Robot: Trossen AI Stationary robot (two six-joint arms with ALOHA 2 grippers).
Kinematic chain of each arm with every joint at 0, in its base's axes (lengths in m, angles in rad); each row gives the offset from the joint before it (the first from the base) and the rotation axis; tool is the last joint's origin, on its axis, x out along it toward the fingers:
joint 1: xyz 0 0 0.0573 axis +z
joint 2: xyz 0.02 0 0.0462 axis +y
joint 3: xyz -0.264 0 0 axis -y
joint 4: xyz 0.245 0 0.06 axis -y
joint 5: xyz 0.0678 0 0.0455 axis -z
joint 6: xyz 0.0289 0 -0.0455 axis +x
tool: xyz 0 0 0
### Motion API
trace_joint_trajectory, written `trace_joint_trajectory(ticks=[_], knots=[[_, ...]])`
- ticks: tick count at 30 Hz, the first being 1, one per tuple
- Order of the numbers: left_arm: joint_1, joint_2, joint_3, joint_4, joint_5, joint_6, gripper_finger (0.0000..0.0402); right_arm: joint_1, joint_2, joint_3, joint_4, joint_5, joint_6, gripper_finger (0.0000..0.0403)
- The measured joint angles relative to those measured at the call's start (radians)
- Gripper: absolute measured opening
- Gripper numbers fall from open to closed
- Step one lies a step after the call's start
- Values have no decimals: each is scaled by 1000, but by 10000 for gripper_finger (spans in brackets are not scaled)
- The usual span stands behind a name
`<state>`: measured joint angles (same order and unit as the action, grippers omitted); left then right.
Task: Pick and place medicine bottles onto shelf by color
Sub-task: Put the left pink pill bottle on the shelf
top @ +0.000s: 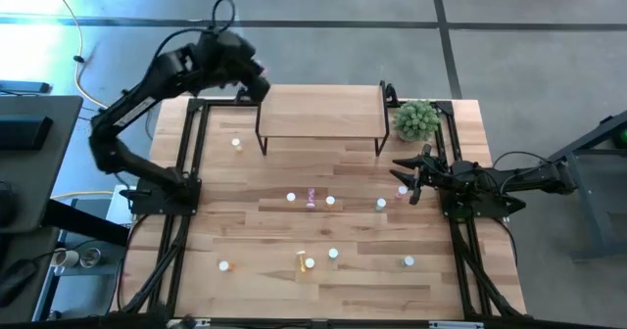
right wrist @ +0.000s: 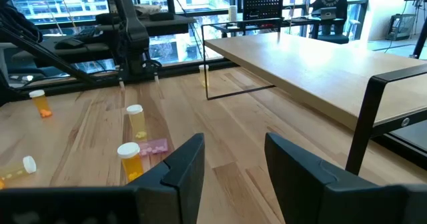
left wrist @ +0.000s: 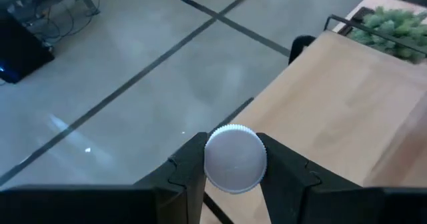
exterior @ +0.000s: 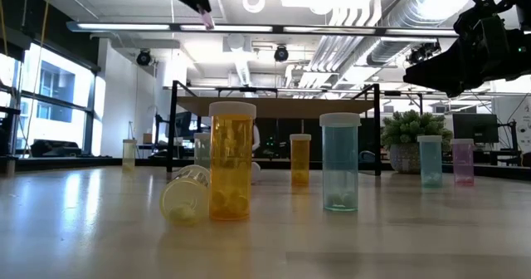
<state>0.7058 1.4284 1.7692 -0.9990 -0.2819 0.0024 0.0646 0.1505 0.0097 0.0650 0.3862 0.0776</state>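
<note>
The room is an open hall with grey concrete floor [top: 529, 25], ducts overhead and windows on one side. The wooden table [top: 255, 300] fills the middle of the high view, black rails running along its left and right edges. The shelf [top: 320, 112] stands at the far edge, its top bare, with a plant [top: 417, 119] just beside its right end.

The left arm reaches up over the shelf's left far corner; the left gripper [left wrist: 233, 164] pinches a bottle [left wrist: 235, 159] by its white cap, held above that corner with floor showing beyond the edge. The right gripper [top: 409, 177] hovers near the right rail, in front of the plant, fingers [right wrist: 185, 161] spread with nothing between them.

Loose bottles dot the table: one [top: 236, 143] alone near the shelf's left leg, a row across the middle including a pink one lying down [top: 312, 198], and another row [top: 333, 254] near the front. Wide bare wood lies between the rows and under the shelf.
</note>
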Motion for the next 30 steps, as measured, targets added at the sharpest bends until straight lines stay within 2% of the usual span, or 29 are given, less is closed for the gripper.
trace_joint_trajectory(ticks=[6, 14, 30], knots=[[36, 154, 112, -137, 35, 29, 108, 0, 0, 0, 0, 0, 0, 149], [72, 294, 124, -200, 52, 90, 108, 0, 0, 0, 0, 0, 0, 149], [127, 429, 124, -229, 192, 52, 108, 0, 0, 0, 0, 0, 0, 149]])
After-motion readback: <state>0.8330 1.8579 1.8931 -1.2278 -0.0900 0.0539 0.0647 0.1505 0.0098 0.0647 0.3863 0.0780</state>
